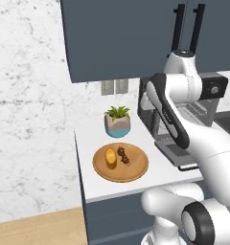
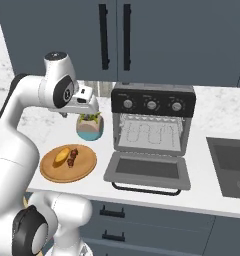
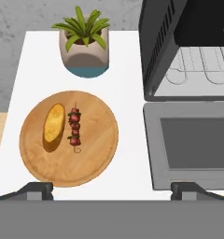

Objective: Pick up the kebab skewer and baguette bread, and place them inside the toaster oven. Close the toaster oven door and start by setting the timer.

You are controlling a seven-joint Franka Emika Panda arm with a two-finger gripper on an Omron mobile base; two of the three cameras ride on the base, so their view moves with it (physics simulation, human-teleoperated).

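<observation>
1. Overhead, the gripper [image 3: 112,189] is hovering above the white counter [image 3: 130,70] with its jaws spread wide and nothing between them; the two dark fingertips [image 3: 37,190] are showing far apart at the bottom of the hand view.
2. The baguette bread [image 3: 53,124] is lying on the round wooden plate [image 3: 93,161], on its left half as the hand view shows it.
3. The kebab skewer [image 3: 75,128] is lying just beside the bread on the same plate, roughly parallel to it; whether the two are touching is hard to tell, though a thin gap seems to be showing.
4. The toaster oven [image 2: 153,120] is standing on the counter to the right of the plate, with three knobs across its top panel and its wire rack [image 2: 151,134] showing inside.
5. The toaster oven door [image 2: 147,170] is lying folded down flat toward the counter's front edge, its black bar handle [image 2: 144,189] at the front.
6. A potted plant [image 1: 118,121] is sitting behind the plate, near the oven's side.
7. Blue-grey cabinet doors [image 2: 114,35] are hanging above the oven, and a dark sink [image 2: 232,165] is sitting further right.
</observation>
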